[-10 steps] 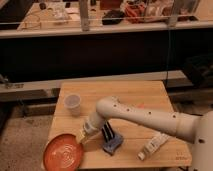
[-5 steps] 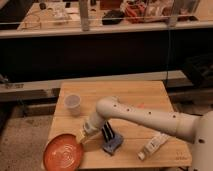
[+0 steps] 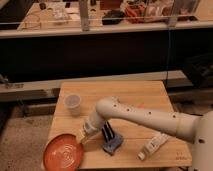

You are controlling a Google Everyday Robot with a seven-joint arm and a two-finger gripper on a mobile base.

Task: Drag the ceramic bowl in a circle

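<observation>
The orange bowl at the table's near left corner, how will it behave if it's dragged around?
The ceramic bowl looks rigid and glossy, so it should slide rather than flex. Wide and shallow, it seems unlikely to tip. It sits at the table edge, with the gripper at its rim, so it could slip off.

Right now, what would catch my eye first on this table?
The big white robot arm sweeping in from the right, its claw down at the rim of the glossy orange-red ceramic bowl on the wooden table's front left corner. A small white cup stands behind it.
</observation>
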